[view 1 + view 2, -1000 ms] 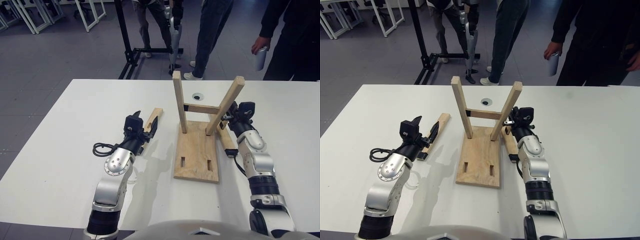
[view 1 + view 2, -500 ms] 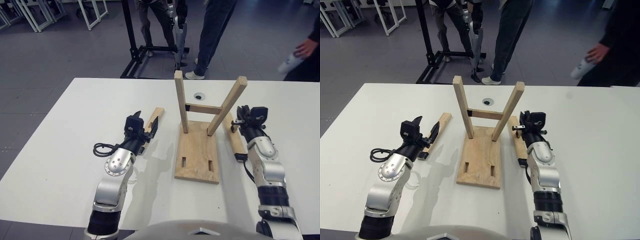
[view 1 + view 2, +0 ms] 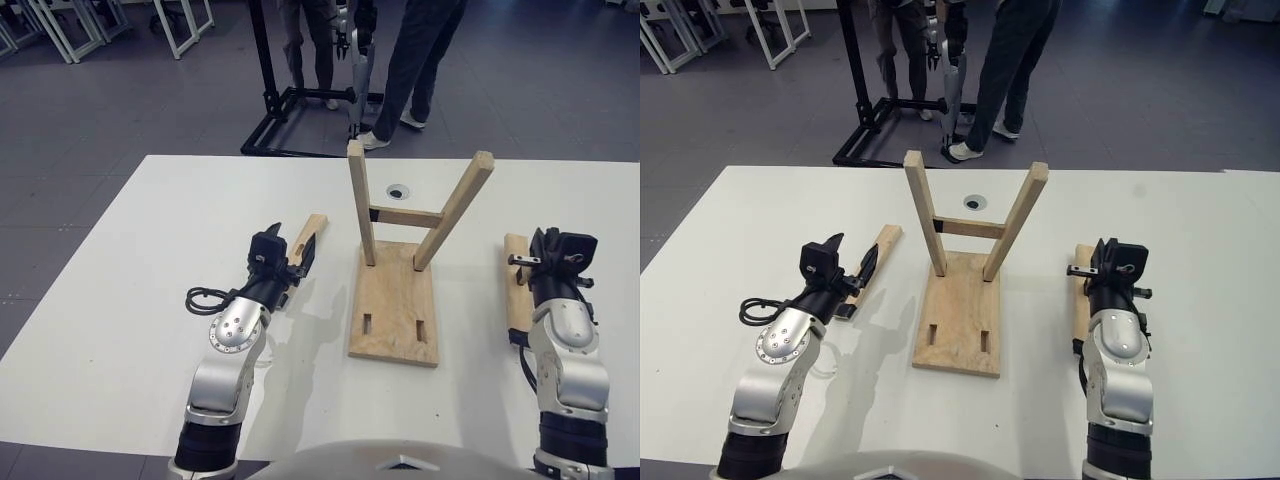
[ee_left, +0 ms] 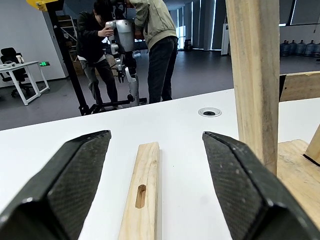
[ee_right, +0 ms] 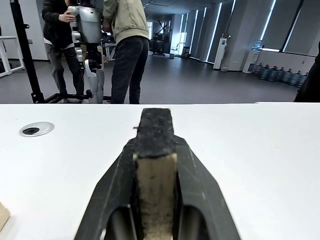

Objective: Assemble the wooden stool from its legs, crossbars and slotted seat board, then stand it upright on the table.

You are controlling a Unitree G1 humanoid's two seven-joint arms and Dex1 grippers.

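Seat board [image 3: 392,312] lay flat near the middle of the white surface [image 3: 150,260], with two legs standing in its far end. The left-hand leg [image 3: 360,205] stood close to upright, while the right-hand leg [image 3: 455,212] leaned outward toward the robot's right. A crossbar [image 3: 405,216] joined them partway up. Two slots [image 3: 366,323] at the near end of the board held nothing.

The left end effector [image 3: 292,244] rested low over the surface, well to the left of the board, with its jaws spread wide. Between its fingers [image 4: 75,185] a slotted leg [image 4: 141,200] lay flat, pointing away from the robot and clear of both pads (a strip of bare surface showed on either side of it). A black cable [image 3: 200,297] curled beside that arm.

The right end effector [image 5: 156,170] sat to the right of the board, apart from it, with its fingers closed tight on another loose leg [image 3: 517,290]. That leg ran back alongside the forearm, roughly parallel to the board's long edge; whether it touched the surface could not be told. A round grommet hole [image 3: 398,189] sat in the surface beyond the standing legs.
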